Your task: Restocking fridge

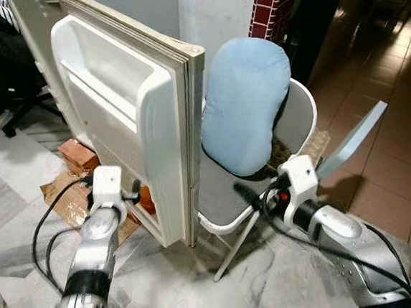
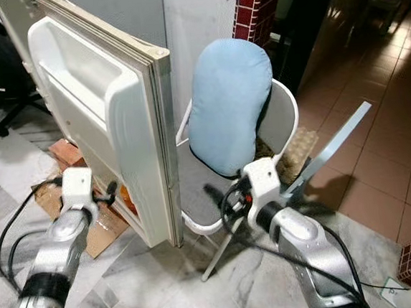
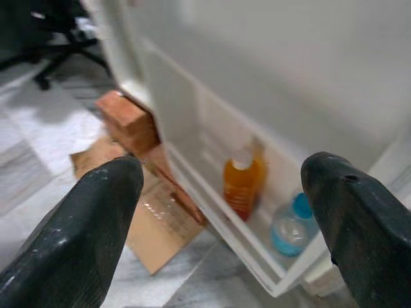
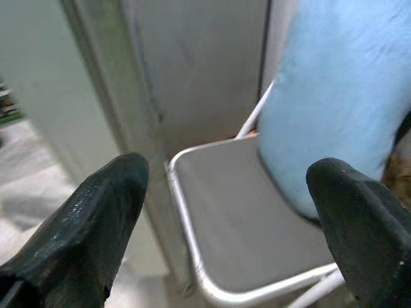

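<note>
Both silver arms are stretched forward and low over the marble floor (image 1: 274, 278), elbows bent, black cables looped along them. The left gripper (image 3: 221, 224) is held just off the inner face of the open fridge door (image 1: 126, 110), down by its lowest shelf; its two black fingers (image 3: 83, 237) are spread wide with nothing between them. Framed in that gap, an orange-filled bottle (image 3: 243, 183) is seen standing upright in the bottom door shelf (image 3: 257, 256), and a clear bottle with a blue cap (image 3: 292, 224) is parked just beside it, nearer the shelf's outer corner. The right gripper (image 4: 225, 218) is pointed at the front edge of a folding chair (image 1: 225, 210), its fingers (image 4: 359, 237) likewise parted and empty. A pale blue cushion (image 1: 247, 100) is propped upright against the chair's back, resting on the grey seat. Below the door's hinge side, a flattened piece of cardboard (image 1: 61, 195) is spread on the floor, with a red brick (image 1: 79, 154) sitting at its far edge. Further back, the legs of an office chair (image 1: 25, 112) are glimpsed at the left, and brown floor tiles (image 1: 374, 110) run off to the right.
</note>
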`<state>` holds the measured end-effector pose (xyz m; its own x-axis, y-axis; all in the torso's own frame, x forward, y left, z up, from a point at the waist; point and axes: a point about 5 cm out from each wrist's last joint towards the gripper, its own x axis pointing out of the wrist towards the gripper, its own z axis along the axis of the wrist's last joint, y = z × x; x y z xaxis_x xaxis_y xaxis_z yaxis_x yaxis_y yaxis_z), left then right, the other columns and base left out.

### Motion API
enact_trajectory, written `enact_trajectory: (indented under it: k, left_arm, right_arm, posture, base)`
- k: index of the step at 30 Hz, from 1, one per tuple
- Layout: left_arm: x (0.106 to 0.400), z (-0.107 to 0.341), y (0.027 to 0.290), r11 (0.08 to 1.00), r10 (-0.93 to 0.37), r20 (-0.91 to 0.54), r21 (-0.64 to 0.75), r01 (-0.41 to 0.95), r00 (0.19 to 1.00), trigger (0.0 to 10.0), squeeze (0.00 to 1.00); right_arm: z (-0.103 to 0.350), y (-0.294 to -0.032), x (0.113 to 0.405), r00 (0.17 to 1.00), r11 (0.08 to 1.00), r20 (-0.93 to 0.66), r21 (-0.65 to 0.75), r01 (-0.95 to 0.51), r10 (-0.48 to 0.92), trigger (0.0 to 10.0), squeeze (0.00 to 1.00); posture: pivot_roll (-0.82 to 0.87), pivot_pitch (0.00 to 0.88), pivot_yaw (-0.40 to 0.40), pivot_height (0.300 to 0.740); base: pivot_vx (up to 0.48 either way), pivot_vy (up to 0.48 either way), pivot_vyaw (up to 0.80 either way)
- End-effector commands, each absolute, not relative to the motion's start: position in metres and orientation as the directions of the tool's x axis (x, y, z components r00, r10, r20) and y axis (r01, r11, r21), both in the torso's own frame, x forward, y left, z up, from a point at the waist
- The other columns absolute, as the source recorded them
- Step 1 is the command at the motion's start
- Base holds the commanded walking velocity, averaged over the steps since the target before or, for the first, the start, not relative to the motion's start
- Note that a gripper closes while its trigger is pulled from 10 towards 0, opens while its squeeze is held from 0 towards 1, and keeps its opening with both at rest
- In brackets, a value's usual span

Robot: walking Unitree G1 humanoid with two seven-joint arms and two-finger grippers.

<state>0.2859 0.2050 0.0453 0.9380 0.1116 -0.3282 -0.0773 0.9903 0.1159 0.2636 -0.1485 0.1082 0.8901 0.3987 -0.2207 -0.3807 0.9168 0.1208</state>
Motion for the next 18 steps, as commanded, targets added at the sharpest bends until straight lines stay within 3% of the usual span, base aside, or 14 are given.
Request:
enact_trajectory:
  k: [1, 12, 18]
  left_arm:
    - [0.281, 0.058, 0.213, 0.984, 0.163, -0.284, 0.119, -0.134, 0.945, 10.0, 0.0]
    - [0.244, 0.064, 0.195, 0.98, 0.19, -0.29, 0.105, -0.166, 0.938, 10.0, 0.0]
    - [0.237, 0.072, 0.199, 0.973, 0.226, -0.255, 0.103, -0.206, 0.94, 10.0, 0.0]
  right_arm:
    - [0.11, -0.147, 0.27, 0.903, 0.926, -0.206, 0.112, -0.361, 0.377, 10.0, 0.0]
    - [0.115, -0.145, 0.288, 0.948, 0.963, -0.174, 0.091, -0.255, 0.268, 10.0, 0.0]
    - [0.114, -0.152, 0.295, 0.971, 0.985, -0.172, 0.059, -0.16, 0.168, 10.0, 0.0]
  posture:
    - [0.06, 0.0, -0.061, 0.74]
    - [0.09, 0.0, -0.063, 0.74]
    - [0.1, 0.0, -0.064, 0.74]
  base:
    - [0.0, 0.472, 0.0]
    - [0.0, 0.462, 0.0]
    - [0.0, 0.0, 0.0]
